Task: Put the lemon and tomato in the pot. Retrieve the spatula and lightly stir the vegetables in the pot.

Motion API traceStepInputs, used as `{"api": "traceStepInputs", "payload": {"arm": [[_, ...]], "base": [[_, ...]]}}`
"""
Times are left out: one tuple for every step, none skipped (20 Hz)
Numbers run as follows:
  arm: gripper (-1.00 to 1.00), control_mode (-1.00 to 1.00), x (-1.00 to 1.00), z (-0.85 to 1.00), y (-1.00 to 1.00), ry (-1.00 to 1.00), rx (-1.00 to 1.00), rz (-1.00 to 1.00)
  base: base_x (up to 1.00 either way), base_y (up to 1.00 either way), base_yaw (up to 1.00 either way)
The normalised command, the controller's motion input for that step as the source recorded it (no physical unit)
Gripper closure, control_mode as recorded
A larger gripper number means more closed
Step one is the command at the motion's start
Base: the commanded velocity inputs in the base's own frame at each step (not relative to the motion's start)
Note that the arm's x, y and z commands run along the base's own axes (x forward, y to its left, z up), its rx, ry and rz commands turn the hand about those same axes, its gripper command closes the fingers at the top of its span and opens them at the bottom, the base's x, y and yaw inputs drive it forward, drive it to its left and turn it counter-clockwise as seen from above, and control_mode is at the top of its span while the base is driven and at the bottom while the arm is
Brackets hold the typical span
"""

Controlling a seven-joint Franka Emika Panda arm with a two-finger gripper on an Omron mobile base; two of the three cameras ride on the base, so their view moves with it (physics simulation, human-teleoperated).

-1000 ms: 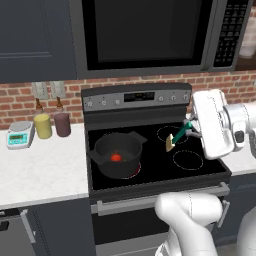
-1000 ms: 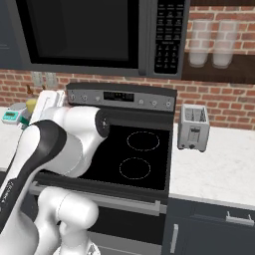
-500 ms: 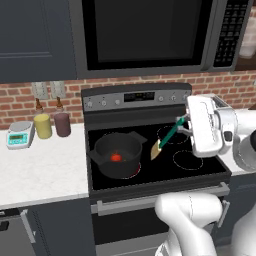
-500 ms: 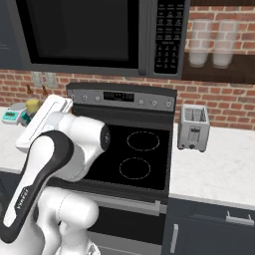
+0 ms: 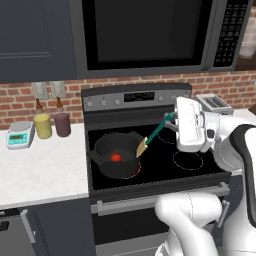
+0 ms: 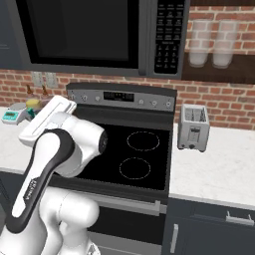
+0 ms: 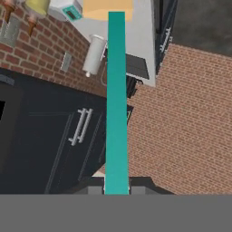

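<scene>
The dark pot sits on the stove's front left burner with the red tomato inside it. My gripper hovers right of the pot and is shut on the top of the spatula. The teal handle slopes down to the left, and the tan blade hangs at the pot's right rim. In the hand view the spatula handle runs straight up from the gripper to the blade. My own arm hides the pot in the right base view.
A yellow jar, a maroon jar and a small scale stand on the left counter. A toaster sits right of the stove. The microwave hangs low above the stove.
The hand has carried the spatula leftward over the stove, from above the right burners to the pot's right rim. The handle has tilted so the blade points down and left.
</scene>
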Motion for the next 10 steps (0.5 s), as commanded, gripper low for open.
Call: {"api": "traceStepInputs", "payload": {"arm": [[1.00, -1.00, 0.56, -0.31, 0.00, 0.00, 0.00, 0.00], [1.00, -1.00, 0.54, -0.32, 0.00, 0.00, 0.00, 0.00], [1.00, -1.00, 0.55, -0.37, 0.00, 0.00, 0.00, 0.00], [1.00, -1.00, 0.46, -0.35, 0.06, 0.00, 0.00, 0.00], [1.00, -1.00, 0.46, -0.36, 0.06, 0.00, 0.00, 0.00], [1.00, -1.00, 0.39, -0.31, 0.11, 0.00, 0.00, 0.00], [1.00, -1.00, 0.38, -0.29, 0.13, 0.00, 0.00, 0.00], [1.00, -1.00, 0.34, -0.18, 0.19, 0.00, 0.00, 0.00], [1.00, -1.00, 0.34, -0.17, 0.21, 0.00, 0.00, 0.00], [1.00, -1.00, 0.33, -0.15, 0.22, 0.00, 0.00, 0.00]], "base": [[0.00, 0.00, 0.00], [0.00, 0.00, 0.00], [0.00, 0.00, 0.00], [0.00, 0.00, 0.00], [0.00, 0.00, 0.00], [0.00, 0.00, 0.00], [0.00, 0.00, 0.00], [0.00, 0.00, 0.00], [0.00, 0.00, 0.00], [0.00, 0.00, 0.00]]}}
